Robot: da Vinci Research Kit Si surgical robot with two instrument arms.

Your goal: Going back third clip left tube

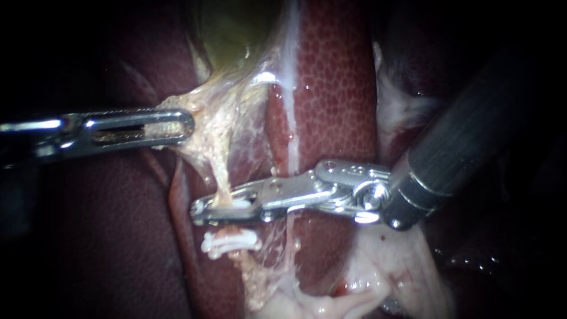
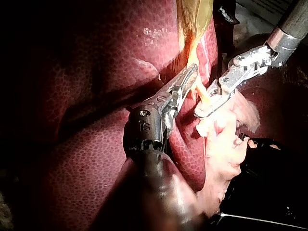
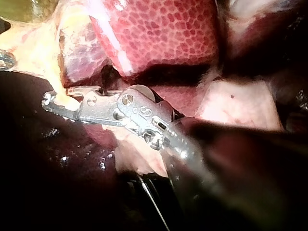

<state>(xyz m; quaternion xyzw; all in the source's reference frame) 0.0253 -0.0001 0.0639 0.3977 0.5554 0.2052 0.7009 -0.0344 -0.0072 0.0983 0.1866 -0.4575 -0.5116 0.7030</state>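
The field is filled by the dark red, finely mottled liver (image 1: 336, 88), and the yellow-green, glistening gallbladder (image 1: 230, 29) is seen against its upper part. The thick, dark-shafted, silver-tipped right instrument (image 1: 201, 214) is laid across the liver from the right. Its hand is spread only narrowly, with one jaw set above and one below the pale, stringy left tube (image 1: 222, 177). The slimmer, slotted steel left instrument (image 1: 186, 125) is held level from the left. Its hand is pressed together on a fold of pale webbed tissue (image 1: 207, 127) just under the gallbladder, and that fold is drawn taut. The left tube is stretched downward from the fold and is passed between the jaws of the right instrument. A small white plastic clip (image 1: 236, 204) is seated on the tube inside that hand, against the lower jaw. A second white clip (image 1: 231, 241) is fixed on the tube just below, clear of the jaws.
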